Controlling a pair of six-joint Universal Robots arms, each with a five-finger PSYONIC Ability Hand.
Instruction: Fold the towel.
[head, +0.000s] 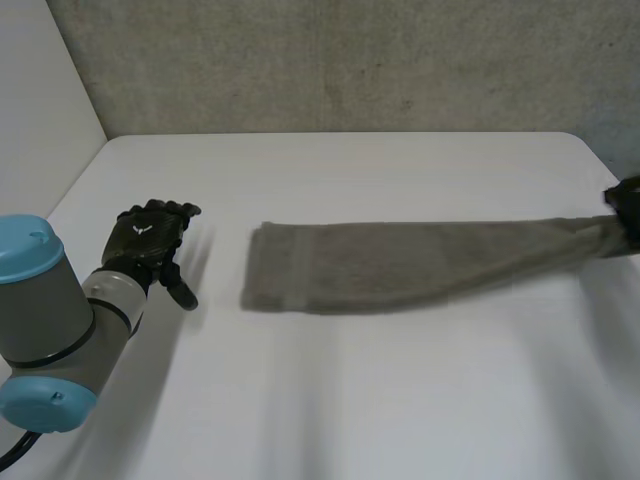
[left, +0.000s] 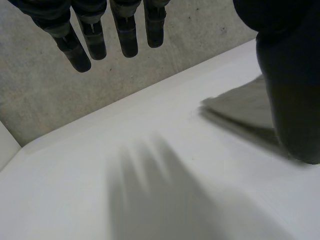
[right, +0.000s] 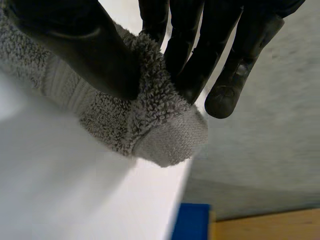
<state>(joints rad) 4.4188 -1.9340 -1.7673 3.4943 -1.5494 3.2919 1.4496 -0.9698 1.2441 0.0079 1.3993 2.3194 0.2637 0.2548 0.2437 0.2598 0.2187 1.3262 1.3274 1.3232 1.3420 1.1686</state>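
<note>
- Pinched at its hemmed end between the thumb (right: 85, 50) and fingers (right: 200, 50) of the black right robot hand (head: 628, 208): the grey-brown terry towel (head: 400, 262), gathered narrow there, at the right edge of the white tabletop (head: 400, 400).
- Drawn out from that grasp as a long narrow band across the middle of the tabletop, spreading flat and wider at its free end, well short of the left edge.
- Apparently folded lengthwise already, judging by how narrow the band is.
- Probably held this way to pull the band straight and to offer a raised end for carrying over.
- Hovering near the left edge, apart from the towel's free end: the black left robot hand (head: 150, 240), fingers straight and relaxed, grasping nothing.
- Likely placed there to pin or take the free end once the other end comes across.
- Next fold judged to need the pinched end carried toward the left edge and laid square on the free end.
- Some risk of the gathered end bunching or landing skewed.
</note>
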